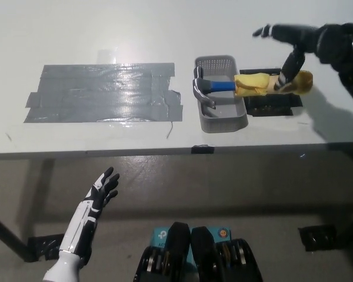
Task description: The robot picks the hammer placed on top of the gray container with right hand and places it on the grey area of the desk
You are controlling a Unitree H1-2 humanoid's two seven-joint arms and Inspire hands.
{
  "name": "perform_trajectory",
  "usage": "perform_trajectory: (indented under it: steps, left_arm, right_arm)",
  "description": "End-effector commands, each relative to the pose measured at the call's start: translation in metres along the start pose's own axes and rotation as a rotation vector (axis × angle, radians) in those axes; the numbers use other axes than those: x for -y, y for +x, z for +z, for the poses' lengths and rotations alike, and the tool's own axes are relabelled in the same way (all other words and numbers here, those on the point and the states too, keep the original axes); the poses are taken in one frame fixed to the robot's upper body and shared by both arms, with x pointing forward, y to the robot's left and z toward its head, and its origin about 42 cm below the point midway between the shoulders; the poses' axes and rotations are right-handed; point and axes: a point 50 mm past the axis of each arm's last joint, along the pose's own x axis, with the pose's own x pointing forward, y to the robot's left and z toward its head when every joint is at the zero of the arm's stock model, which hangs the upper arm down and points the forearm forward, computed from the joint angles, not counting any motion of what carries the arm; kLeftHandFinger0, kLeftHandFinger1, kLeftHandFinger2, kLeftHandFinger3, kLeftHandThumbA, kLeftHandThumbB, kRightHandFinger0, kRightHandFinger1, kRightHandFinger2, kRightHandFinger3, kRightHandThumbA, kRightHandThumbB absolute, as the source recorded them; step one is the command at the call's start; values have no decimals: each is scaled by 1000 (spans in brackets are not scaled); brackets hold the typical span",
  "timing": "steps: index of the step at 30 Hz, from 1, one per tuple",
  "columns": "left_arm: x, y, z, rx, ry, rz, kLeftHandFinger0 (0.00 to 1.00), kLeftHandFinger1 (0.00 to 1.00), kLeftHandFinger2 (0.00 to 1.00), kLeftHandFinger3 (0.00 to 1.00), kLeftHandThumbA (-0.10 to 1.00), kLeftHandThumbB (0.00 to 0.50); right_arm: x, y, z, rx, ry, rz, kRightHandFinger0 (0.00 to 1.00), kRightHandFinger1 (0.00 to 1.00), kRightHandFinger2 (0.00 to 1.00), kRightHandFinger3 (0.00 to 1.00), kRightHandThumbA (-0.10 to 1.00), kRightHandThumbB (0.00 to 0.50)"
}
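At the lower left of the frame you see your white left robot hand (101,189), fingers spread, holding nothing, below the table's (106,32) front edge. Above it, on the table at left of centre, lies the grey area (103,93), a patch of overlapping tape strips. To its right stands the gray container (221,119), and the hammer (247,84) rests across its top: metal head over the basket's left side, blue shaft crossing the rim, yellow-wrapped handle reaching out to the right over a black patch (273,104). At the upper right your black right robot hand (287,47) is spread, with fingers pointing left and only the thumb pointing down at the handle's right end; whether the thumb touches it you cannot tell.
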Motion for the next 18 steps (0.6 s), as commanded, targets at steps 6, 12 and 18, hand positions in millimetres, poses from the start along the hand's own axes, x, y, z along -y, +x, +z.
perform_trajectory:
  steps: [6,12,18]
  left_arm:
    - [-3,6,13,58,16,-19,1000,1000,1000,1000,1000,4]
    - [-2,3,12,49,20,-15,1000,1000,1000,1000,1000,23]
    - [-2,5,15,55,30,-18,1000,1000,1000,1000,1000,16]
  right_arm:
    - [24,0,16,-34,-112,0,1000,1000,1000,1000,1000,363]
    - [19,8,24,-42,-110,10,1000,1000,1000,1000,1000,386]
    - [19,13,35,-42,-121,20,1000,1000,1000,1000,1000,403]
